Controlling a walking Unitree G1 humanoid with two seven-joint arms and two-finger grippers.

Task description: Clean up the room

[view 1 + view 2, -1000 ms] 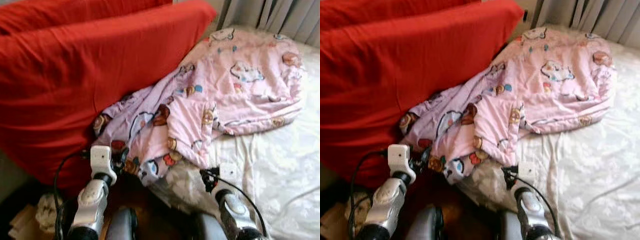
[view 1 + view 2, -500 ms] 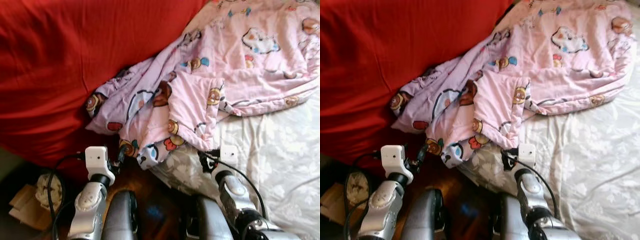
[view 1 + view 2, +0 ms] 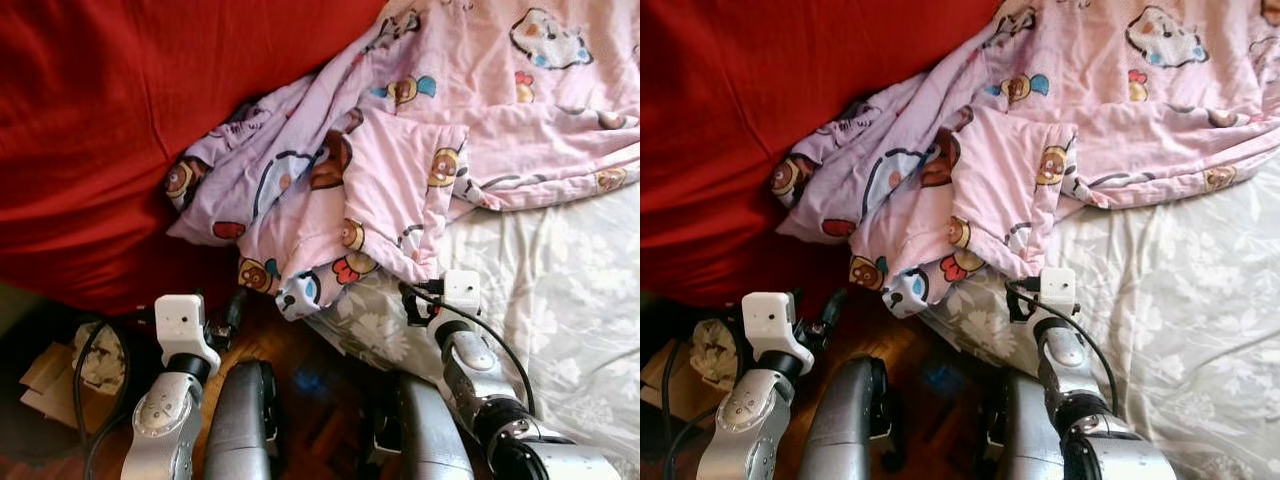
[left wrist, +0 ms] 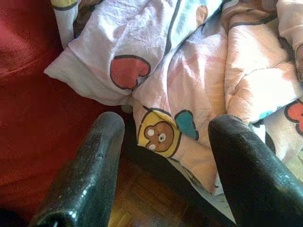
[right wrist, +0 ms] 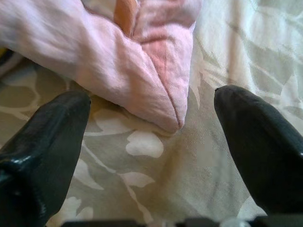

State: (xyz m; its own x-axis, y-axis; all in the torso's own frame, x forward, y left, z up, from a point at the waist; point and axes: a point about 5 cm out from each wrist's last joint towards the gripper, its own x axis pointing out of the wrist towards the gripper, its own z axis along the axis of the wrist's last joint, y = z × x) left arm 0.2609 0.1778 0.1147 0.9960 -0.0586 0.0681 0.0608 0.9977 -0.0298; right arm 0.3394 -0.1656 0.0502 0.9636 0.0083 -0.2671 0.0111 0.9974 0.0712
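Observation:
A pink quilt (image 3: pixel 420 130) printed with cartoon bears lies crumpled on the bed, and its lower edge hangs over the bed's side. My left gripper (image 3: pixel 228 318) is open, low beside the bed, just short of the quilt's hanging corner (image 4: pixel 161 135), which lies ahead between its fingers (image 4: pixel 102 151). My right gripper (image 3: pixel 412 305) is open over the floral sheet (image 3: pixel 560 300). A folded pink corner of the quilt (image 5: pixel 156 94) lies on the sheet just ahead of its fingertips. Neither gripper holds anything.
A big red cushion (image 3: pixel 100 130) leans along the left against the quilt. Dark wooden floor (image 3: pixel 310 375) shows beside the bed. Crumpled paper and cardboard (image 3: pixel 90 365) lie in a black bin at left, with a black cable (image 3: pixel 85 340) looping over them.
The camera has tipped down and come closer, so the curtain and the cushion's top have left the picture. Both grippers now sit nearer the quilt's lower edge.

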